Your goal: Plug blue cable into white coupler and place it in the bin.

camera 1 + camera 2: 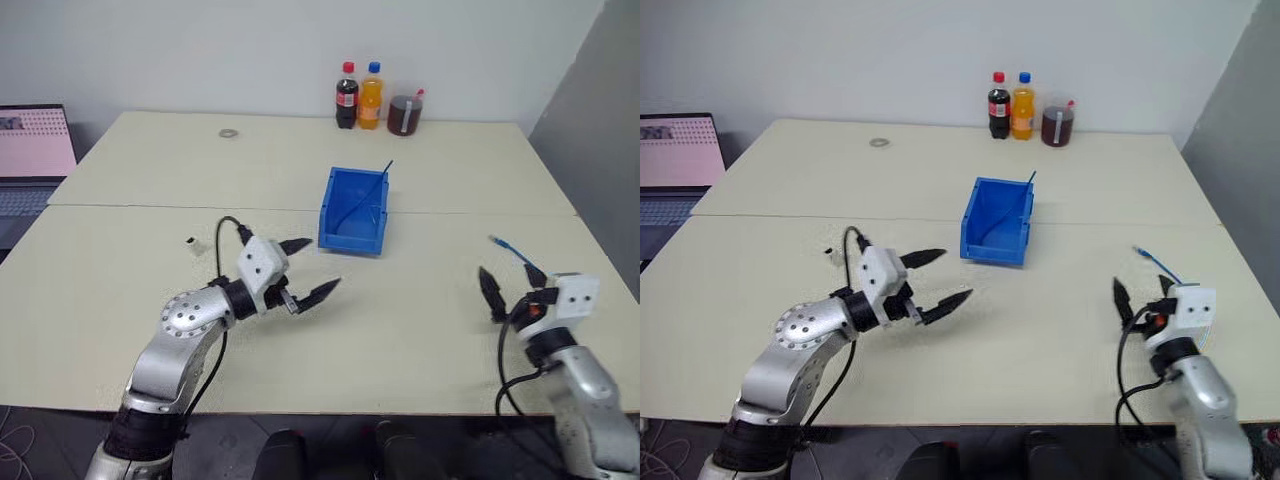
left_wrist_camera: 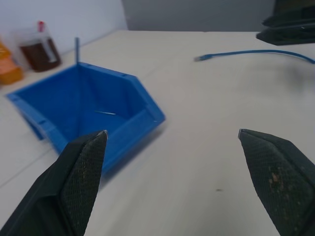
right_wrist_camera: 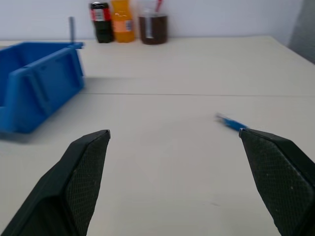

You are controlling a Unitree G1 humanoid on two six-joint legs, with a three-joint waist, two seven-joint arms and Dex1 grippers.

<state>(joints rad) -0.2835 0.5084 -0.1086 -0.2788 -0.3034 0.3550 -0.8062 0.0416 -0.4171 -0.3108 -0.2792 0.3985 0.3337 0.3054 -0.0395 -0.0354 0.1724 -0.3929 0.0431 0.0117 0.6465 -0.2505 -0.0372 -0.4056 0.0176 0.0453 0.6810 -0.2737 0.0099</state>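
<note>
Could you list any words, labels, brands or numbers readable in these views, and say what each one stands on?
None can be read.
Dark cola bottle: red label, lettering too small.
Orange drink bottle: label too small.
Laptop screen: pink page, text blurred.
Bin and both hands: no markings seen.

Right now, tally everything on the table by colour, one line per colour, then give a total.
Blue: 2, the bin and the blue cable
White: 1, the white coupler
Dark brown or black: 2, the cola bottle and the jar of dark liquid
Orange: 1, the orange drink bottle
Grey: 1, the small ring
Total: 7
</note>
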